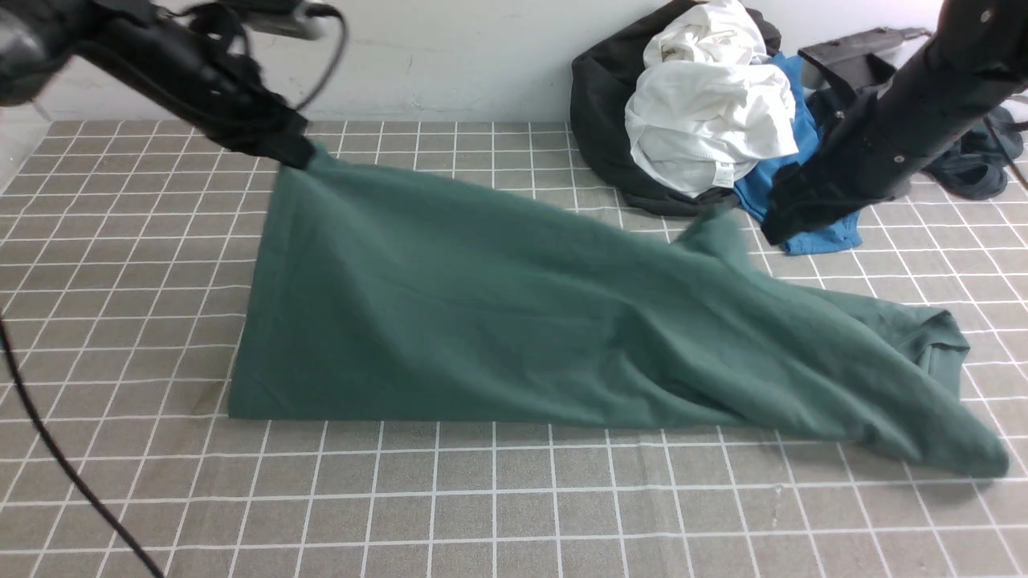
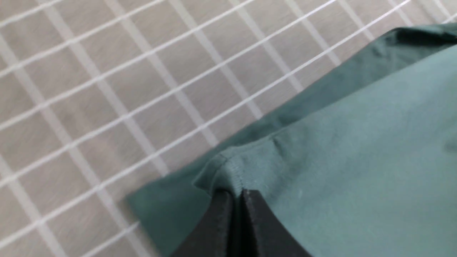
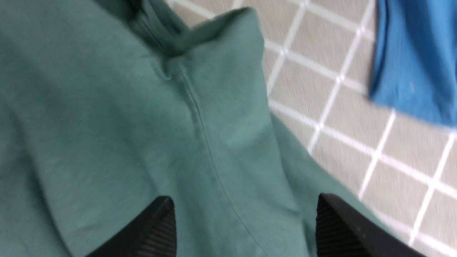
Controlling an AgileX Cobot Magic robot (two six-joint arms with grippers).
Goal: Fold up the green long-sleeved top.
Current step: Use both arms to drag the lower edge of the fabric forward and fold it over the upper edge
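- Surface: tabletop (image 1: 482, 514) under a grey-beige cloth with a white grid of lines. It fills the front view from the bottom edge up to the back wall. Faint creases lower centre.
- Room: plain off-white wall (image 1: 450, 64) across the top of the frame, meeting the tabletop in a straight line.
- green long-sleeved top (image 1: 498, 321): mid-frame, spanning from left of centre out to the lower right. Its near edge lies flat on the tabletop.
- Its far left corner is pulled up off the surface, so the cloth tents toward the upper left.
- left claw (image 1: 297, 154): upper left of the frame, jaws pressed together on that raised corner. The wrist view shows the stitched hem pinched at the tips, with the grid cloth below.
- right claw (image 1: 773, 231): upper right of the frame, jaws spread wide beside a raised peak of the top. The wrist view shows green fabric with a seam between the ribbed pads (image 3: 162, 228). Can't tell if the pads touch it.
- Lower right: the top is bunched into thick rolled folds.
- Upper right, against the wall: a white garment (image 1: 707, 120) heaped on a dark grey-black garment (image 1: 598, 120), with a blue T-shirt (image 1: 767, 189) just beside the right claw.
- Black cable (image 1: 48, 449) crosses the lower left corner.
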